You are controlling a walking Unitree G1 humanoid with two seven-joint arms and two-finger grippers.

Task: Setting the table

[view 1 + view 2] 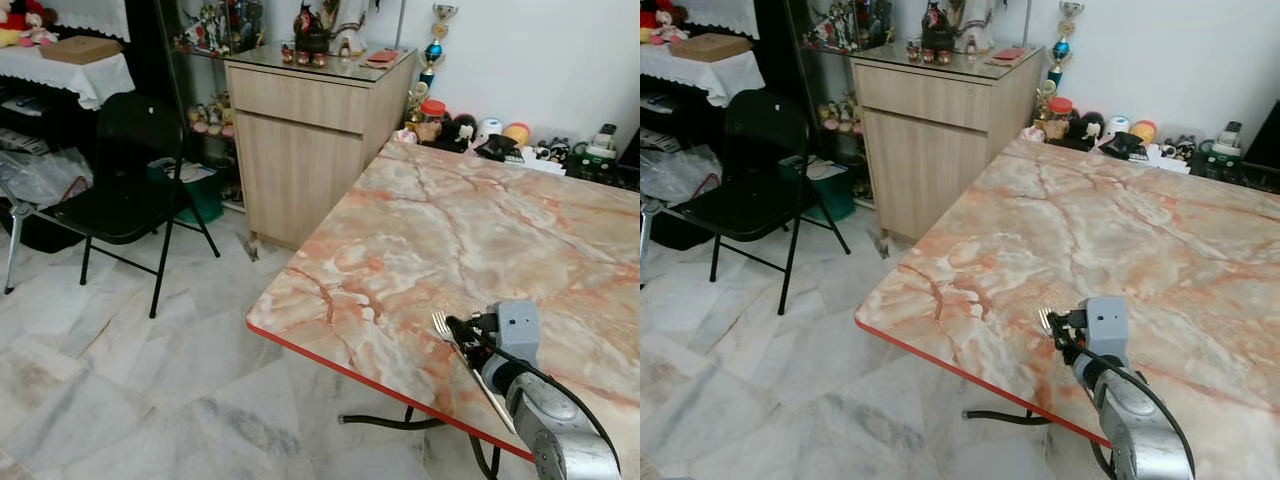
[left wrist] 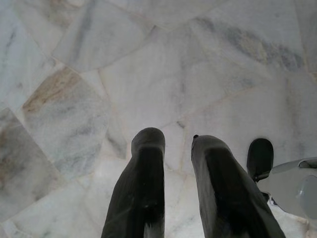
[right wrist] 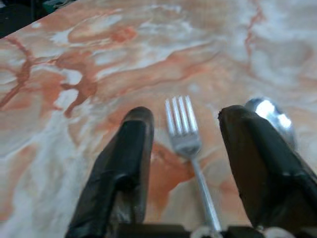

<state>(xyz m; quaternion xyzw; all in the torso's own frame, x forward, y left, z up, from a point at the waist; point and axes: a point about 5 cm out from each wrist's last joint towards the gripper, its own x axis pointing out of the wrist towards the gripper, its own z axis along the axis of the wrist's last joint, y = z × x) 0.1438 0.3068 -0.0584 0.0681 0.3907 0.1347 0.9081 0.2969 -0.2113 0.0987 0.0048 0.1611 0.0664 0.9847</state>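
Right gripper point(image 3: 185, 148) hovers low at the near tabletop point(image 1: 480, 230) edge, fingers apart, straddling the fork point(image 3: 190, 148). Fork lies flat, tines toward 12 o'clock, long axis parallel to the fingers. Spoon point(image 3: 270, 116) lies just at 2 o'clock. Left gripper point(image 2: 178, 188) hangs over the floor, fingers apart; right arm is nearer.

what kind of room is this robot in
Probably a lived-in home dining area. A marble-patterned table with a red edge carries a fork and a spoon between and beside the right gripper fingers; a wooden cabinet holds figurines, and a black folding chair stands on the tiled floor.
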